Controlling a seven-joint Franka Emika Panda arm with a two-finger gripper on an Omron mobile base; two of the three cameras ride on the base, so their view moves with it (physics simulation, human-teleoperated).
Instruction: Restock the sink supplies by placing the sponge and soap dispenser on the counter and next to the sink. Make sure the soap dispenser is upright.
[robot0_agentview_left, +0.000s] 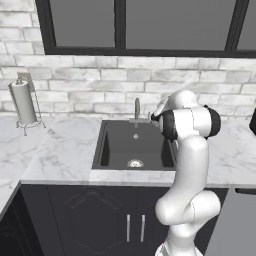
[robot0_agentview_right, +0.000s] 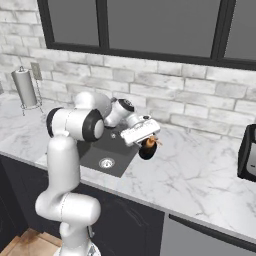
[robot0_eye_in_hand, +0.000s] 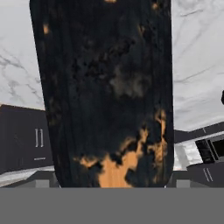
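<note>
Off to my left a paper towel roll (robot0_agentview_left: 23, 102) stands upright in a thin wire holder (robot0_agentview_left: 31, 123), close to the whitewashed brick wall (robot0_agentview_left: 100, 85). A small outlet plate (robot0_agentview_left: 23, 76) sits on the bricks just behind the roll. Above the wall runs a dark-framed window (robot0_agentview_left: 120, 25). At my far right a black appliance (robot0_agentview_right: 248, 152) sits near the wall; I cannot tell what kind.

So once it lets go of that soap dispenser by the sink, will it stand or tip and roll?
The soap dispenser is held in the end effector, tilted over the counter. It looks rigid and rounded, so released at a tilt it would probably topple and roll, perhaps towards the sink. Its smooth sides may slip.
</note>
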